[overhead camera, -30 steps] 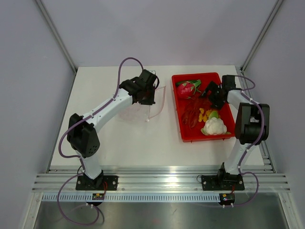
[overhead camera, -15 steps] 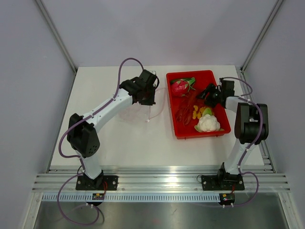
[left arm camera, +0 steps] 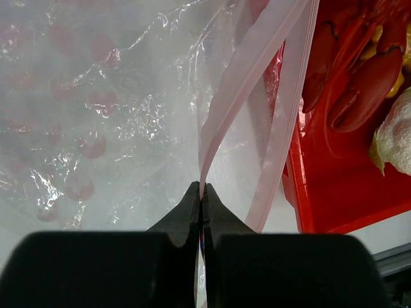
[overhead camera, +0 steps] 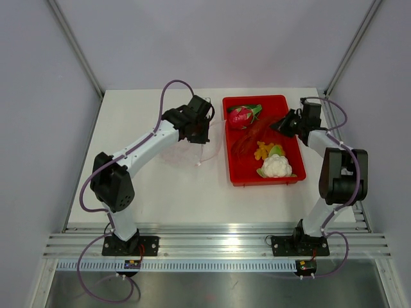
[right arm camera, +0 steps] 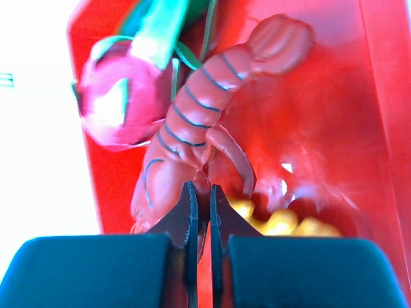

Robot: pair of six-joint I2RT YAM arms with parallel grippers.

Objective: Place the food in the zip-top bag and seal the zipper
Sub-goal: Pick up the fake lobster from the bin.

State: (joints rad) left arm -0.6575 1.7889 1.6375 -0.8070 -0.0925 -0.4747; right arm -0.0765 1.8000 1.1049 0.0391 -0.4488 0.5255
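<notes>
The left gripper (left arm camera: 201, 192) is clenched on the zipper (left arm camera: 253, 64), pinching one lip of the pale pink strip right at its fingertips. The other lip runs past just to the right of the fingers, so the mouth stands parted ahead of the gripper. The zip-top bag (left arm camera: 109, 96) spreads ahead and to the left of this gripper, clear and crinkled, with faint red round spots showing on the film. It hangs from the pinch down toward the bench (overhead camera: 122, 109). Ahead and to the right of the same gripper sits the red tray (left arm camera: 321, 199), its near wall close beside the loose zipper lip. All of the food lies in that tray, none of it in the bag. The right gripper (right arm camera: 200, 196) is inside the tray near its right wall, with its jaws drawn together to a thin slit. Whether anything is caught between them cannot be told. Straight ahead of its tips lies the red lobster-shaped piece (right arm camera: 205, 109), with its banded tail pointing away. The orange-yellow piece (right arm camera: 282, 223) is just right of the tips and the pink dragon fruit (right arm camera: 119, 96) ahead to the left. The white cauliflower piece (overhead camera: 275, 165) lies back toward the arm bases from that gripper.
</notes>
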